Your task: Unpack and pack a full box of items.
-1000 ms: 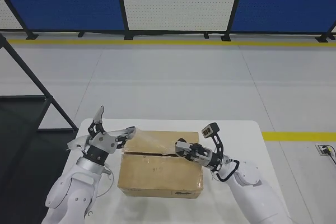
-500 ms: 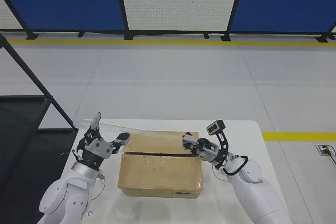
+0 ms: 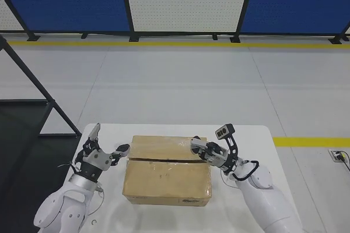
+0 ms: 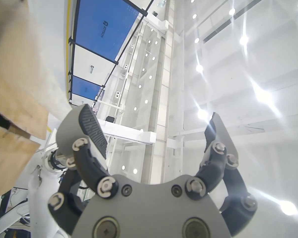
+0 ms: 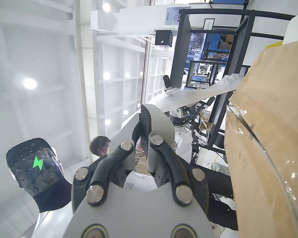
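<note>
A brown cardboard box [image 3: 166, 175] sits closed in the middle of the white table [image 3: 251, 137], with glossy clear tape over its top and a dark seam across it. My left gripper [image 3: 109, 141] is open just off the box's left end, nothing between its fingers; the left wrist view shows the same left gripper [image 4: 151, 130] with the box [image 4: 12, 75] beside it. My right gripper [image 3: 196, 145] is shut at the box's far right corner. In the right wrist view, beside the right gripper [image 5: 144, 122], a loose strip of tape [image 5: 201, 92] runs from the box [image 5: 268, 137] to that gripper's fingers.
A black metal frame [image 3: 23, 87] stands off the table's left side. The floor beyond the table is open, with a yellow line [image 3: 315, 141] to the right. Bare table surface lies on both sides of the box.
My left gripper has drawn back from the box toward the near left. My right gripper has shifted only a little, staying near the box's right end.
</note>
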Motion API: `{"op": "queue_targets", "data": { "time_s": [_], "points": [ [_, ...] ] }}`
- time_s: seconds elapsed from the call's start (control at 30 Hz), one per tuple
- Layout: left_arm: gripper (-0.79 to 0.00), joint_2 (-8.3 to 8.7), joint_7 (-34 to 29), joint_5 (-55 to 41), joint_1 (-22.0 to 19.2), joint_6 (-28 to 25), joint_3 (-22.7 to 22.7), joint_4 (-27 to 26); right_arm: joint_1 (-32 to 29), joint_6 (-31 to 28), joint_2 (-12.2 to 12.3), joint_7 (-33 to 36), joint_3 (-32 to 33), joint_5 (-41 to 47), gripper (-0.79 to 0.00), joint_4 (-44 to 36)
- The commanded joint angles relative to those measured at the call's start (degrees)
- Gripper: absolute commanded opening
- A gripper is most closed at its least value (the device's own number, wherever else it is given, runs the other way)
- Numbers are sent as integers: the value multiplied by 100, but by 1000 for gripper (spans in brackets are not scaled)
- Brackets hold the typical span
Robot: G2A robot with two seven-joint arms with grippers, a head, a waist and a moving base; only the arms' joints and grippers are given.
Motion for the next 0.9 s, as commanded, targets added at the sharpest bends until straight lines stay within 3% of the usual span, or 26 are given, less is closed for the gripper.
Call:
{"op": "queue_targets", "data": {
  "time_s": [0.0,0.23,0.57,0.73,0.87],
  "points": [
    [0,9,-30,-38,97,61,-65,-40,13,2,-5,16,-2,-13,-785,10],
    [0,48,-243,-498,371,498,-408,-227,64,7,-26,188,12,27,-785,44],
    [0,10,482,-755,422,-802,-1037,14,29,148,-9,594,156,201,-785,17],
    [0,31,473,-693,330,-640,-1112,275,-42,223,13,894,244,308,-785,-64],
    [0,62,332,-477,217,-217,-972,409,-63,305,29,1128,311,392,-785,-75]
  ]
}}
